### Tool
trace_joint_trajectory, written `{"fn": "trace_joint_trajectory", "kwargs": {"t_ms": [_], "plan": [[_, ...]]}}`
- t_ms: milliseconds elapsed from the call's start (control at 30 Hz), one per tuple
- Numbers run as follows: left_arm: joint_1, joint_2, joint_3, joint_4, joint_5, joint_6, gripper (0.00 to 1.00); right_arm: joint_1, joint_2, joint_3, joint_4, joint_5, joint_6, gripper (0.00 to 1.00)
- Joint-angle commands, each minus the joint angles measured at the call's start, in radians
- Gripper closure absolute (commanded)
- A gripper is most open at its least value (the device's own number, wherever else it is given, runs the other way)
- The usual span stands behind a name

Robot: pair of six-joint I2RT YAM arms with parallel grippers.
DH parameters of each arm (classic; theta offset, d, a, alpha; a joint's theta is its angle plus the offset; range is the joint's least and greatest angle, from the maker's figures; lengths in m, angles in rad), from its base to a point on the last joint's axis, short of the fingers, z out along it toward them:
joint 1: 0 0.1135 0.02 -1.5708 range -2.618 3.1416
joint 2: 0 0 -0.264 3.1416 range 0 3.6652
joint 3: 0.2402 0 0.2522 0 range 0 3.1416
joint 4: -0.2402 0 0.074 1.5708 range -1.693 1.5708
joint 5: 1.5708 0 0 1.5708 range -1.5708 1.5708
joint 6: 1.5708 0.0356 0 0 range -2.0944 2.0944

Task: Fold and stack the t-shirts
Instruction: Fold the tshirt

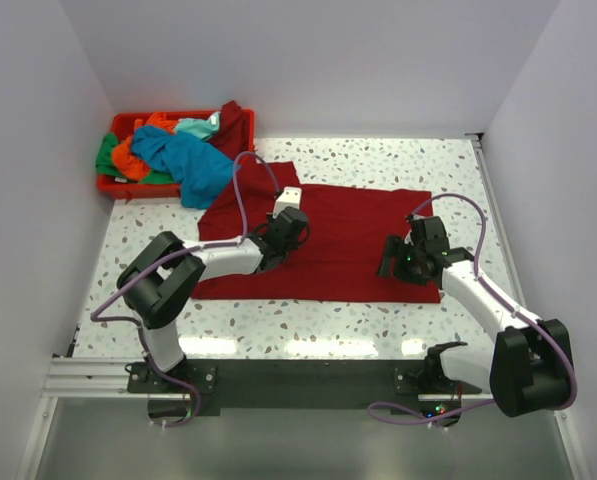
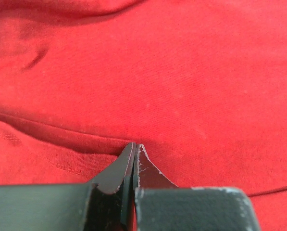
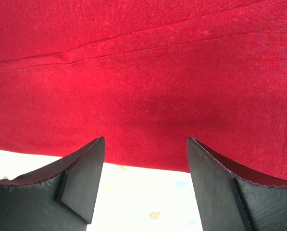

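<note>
Red t-shirt point(image 1: 348, 240) flat under L hand point(image 2: 136, 144), tips touching.

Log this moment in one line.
left pincer: shut on dark red t-shirt | right pincer: open at its edge | other t-shirts: heaped in red bin

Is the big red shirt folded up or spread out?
Spread out: the red shirt lies flat and wide across the table.

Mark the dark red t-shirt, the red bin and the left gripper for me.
dark red t-shirt point(image 1: 348, 232): top external view, flat cloth between the arms.
red bin point(image 1: 128, 190): top external view, near wall.
left gripper point(image 2: 136, 144): left wrist view, between its shut fingertips.
</note>
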Motion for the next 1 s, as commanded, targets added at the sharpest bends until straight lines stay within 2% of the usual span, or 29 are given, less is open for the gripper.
{"fn": "trace_joint_trajectory", "kwargs": {"t_ms": [0,167,300,433,467,533,567,600,767,967], "plan": [[-0.002,0.020,0.051,0.033,-0.014,0.019,1.00,0.005,-0.002,0.036,0.003,0.019,-0.011,0.28],[-0.002,0.029,0.065,0.019,-0.021,0.008,1.00,0.005,0.000,0.039,0.000,0.026,-0.013,0.28],[-0.002,0.026,0.067,0.023,-0.026,0.003,0.84,0.004,-0.002,0.039,0.000,0.028,-0.013,0.27],[-0.002,0.019,0.082,0.029,-0.020,0.010,0.61,0.004,-0.002,0.038,-0.001,0.032,-0.014,0.27],[-0.002,0.009,0.085,0.032,-0.012,0.013,0.49,0.005,-0.002,0.041,-0.003,0.032,-0.016,0.27],[-0.002,-0.004,0.087,0.058,0.006,0.025,0.36,0.005,0.000,0.048,-0.011,0.031,-0.019,0.27],[-0.002,-0.023,0.087,0.065,0.023,0.031,0.25,0.005,0.001,0.052,-0.014,0.032,-0.022,0.27],[-0.002,-0.032,0.081,0.070,0.031,0.034,0.21,0.005,-0.002,0.053,-0.014,0.031,-0.022,0.27],[0.016,-0.133,-0.017,0.136,0.064,0.025,0.12,0.005,0.010,0.076,0.008,0.016,-0.014,0.27],[0.090,-0.276,-0.258,0.246,0.097,-0.015,0.05,0.014,0.067,0.127,0.084,-0.011,0.001,0.27]]}}
